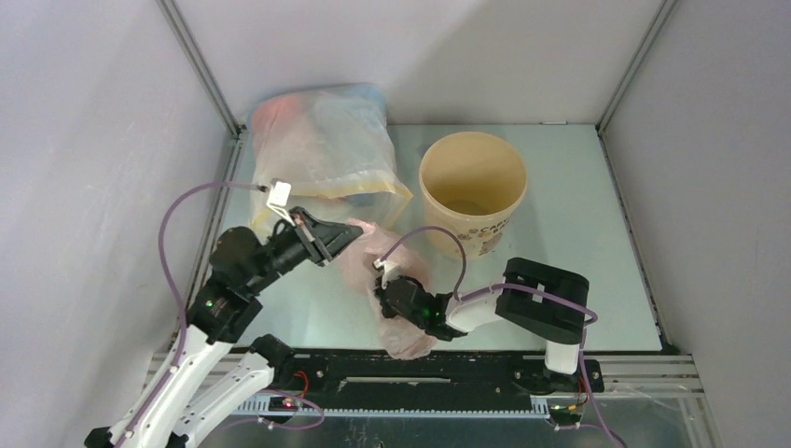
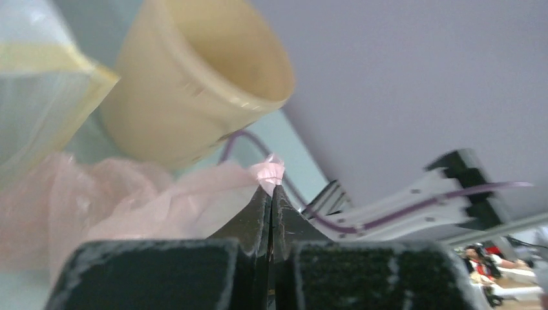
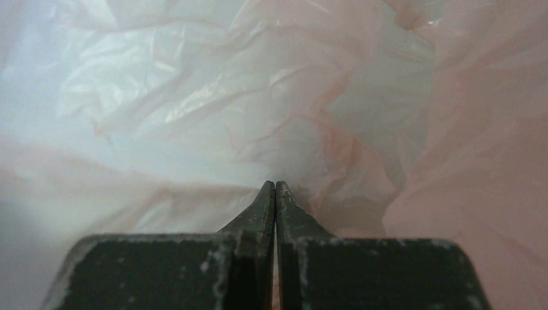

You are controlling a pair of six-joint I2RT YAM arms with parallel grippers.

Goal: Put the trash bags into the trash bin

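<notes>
The pale-pink trash bag [image 1: 403, 334] lies crumpled on the table, in front of and left of the trash bin [image 1: 473, 187], a tan paper bucket standing upright with its mouth open. My left gripper [image 1: 355, 234] is shut on the bag's upper edge. In the left wrist view a pink tuft [image 2: 270, 170] pokes out past the closed left gripper [image 2: 271, 188], with the bin [image 2: 194, 84] beyond. My right gripper [image 1: 385, 297] is shut low in the bag's middle. In the right wrist view the bag's film [image 3: 258, 97] fills the frame around the right gripper [image 3: 275, 185], and a thin pink sliver shows between its jaws.
A big clear whitish sack [image 1: 322, 140] with a yellow hem stands at the back left, touching the pink bag's far side. Grey enclosure walls close in on three sides. The black rail [image 1: 420, 373] with the arm bases runs along the near edge.
</notes>
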